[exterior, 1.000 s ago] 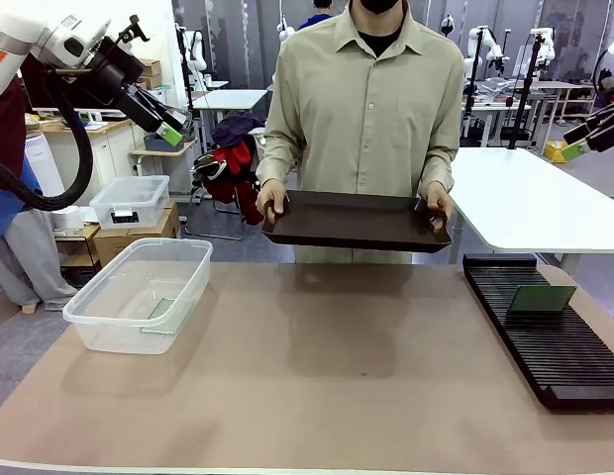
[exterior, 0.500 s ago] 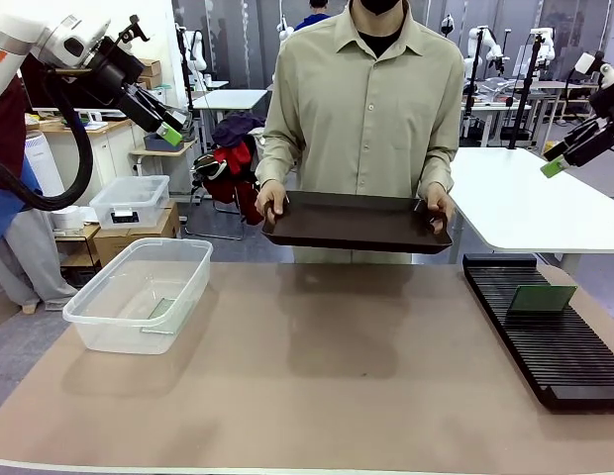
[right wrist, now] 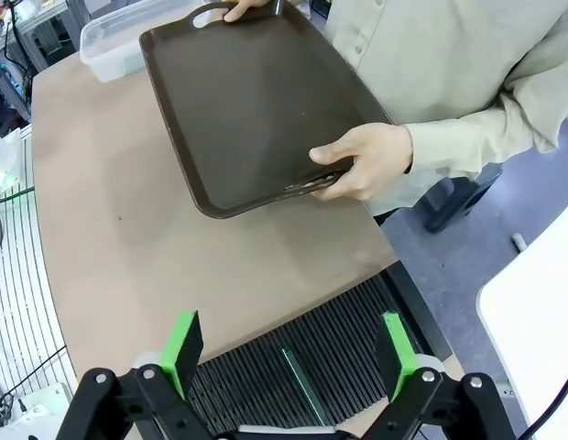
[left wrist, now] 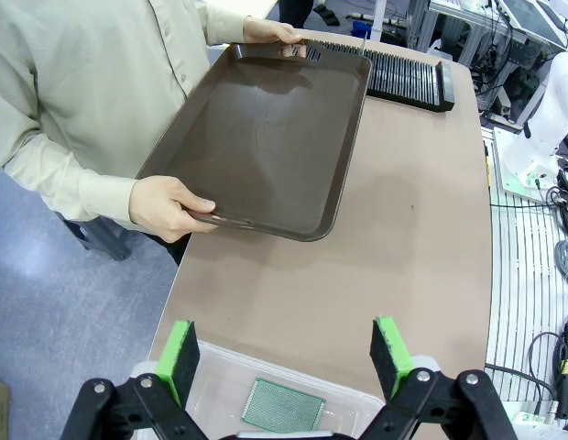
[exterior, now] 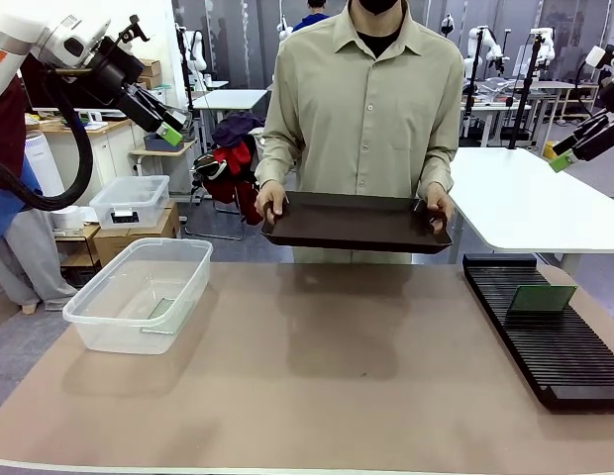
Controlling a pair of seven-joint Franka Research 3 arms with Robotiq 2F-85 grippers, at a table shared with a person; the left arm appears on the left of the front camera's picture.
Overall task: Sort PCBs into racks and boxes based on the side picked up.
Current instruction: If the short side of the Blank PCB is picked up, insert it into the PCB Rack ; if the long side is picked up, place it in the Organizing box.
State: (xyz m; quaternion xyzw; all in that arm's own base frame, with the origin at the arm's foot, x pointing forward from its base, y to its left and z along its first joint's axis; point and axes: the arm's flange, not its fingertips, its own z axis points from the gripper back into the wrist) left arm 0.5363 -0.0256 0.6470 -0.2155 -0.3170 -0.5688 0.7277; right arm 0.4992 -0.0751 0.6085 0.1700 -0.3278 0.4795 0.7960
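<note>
One green PCB (exterior: 161, 308) lies flat on the bottom of the clear plastic box (exterior: 188, 259) at the table's left; the left wrist view looks down on that PCB (left wrist: 283, 405) and the box (left wrist: 215, 378). A second green PCB (exterior: 542, 298) stands upright in the slotted black rack (exterior: 560, 351) at the right, seen edge-on as a PCB (right wrist: 302, 380) in the rack (right wrist: 256, 371) from the right wrist. My left gripper (exterior: 169, 132) hangs high above the box, open and empty (left wrist: 286, 353). High over the rack, my right gripper (exterior: 561, 159) is open and empty too (right wrist: 289, 353).
A person at the far edge holds an empty dark brown tray (exterior: 357, 223) level with both hands. A small lidded clear box (exterior: 131, 201) sits off the table at the left. A white table (exterior: 535, 203) stands behind the rack.
The right arm has shifted its gripper only slightly at the upper right. The left arm, the tray and both boards have stayed put.
</note>
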